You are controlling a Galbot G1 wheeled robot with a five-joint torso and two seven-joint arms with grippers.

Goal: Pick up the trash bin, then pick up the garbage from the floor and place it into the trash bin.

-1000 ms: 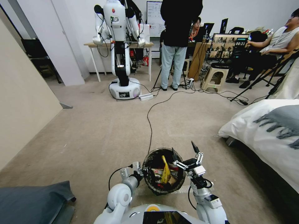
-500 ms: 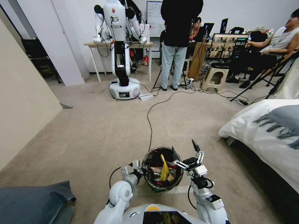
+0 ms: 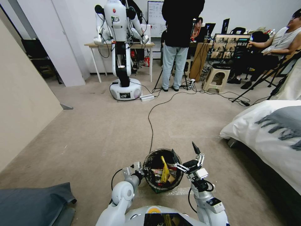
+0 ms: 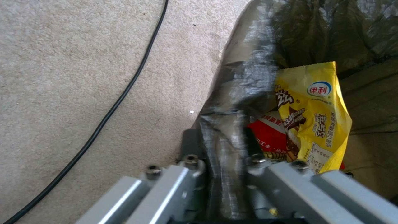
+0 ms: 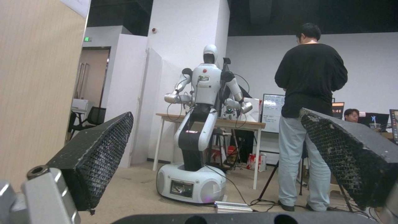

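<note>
While the trash bin (image 3: 163,171) sits just ahead of my base, low over the carpet and between my two arms, my left gripper (image 3: 141,172) is at its rim, jaws starting to open over the black liner (image 4: 232,102) folded there; pinching rim and liner together probably kept the bag from slipping. Inside the bin: a yellow snack packet (image 4: 313,115) standing upright against a red-and-white wrapper (image 4: 269,137), with more litter beneath that I cannot sort out. My right gripper (image 3: 185,157) hangs at the bin's right edge, jaws spread wide and pointing up and forward, holding nothing. Judgement: garbage is already in. Outward: a black cable (image 3: 150,124) runs across the carpet, and a bed (image 3: 266,138) lies to my right.
</note>
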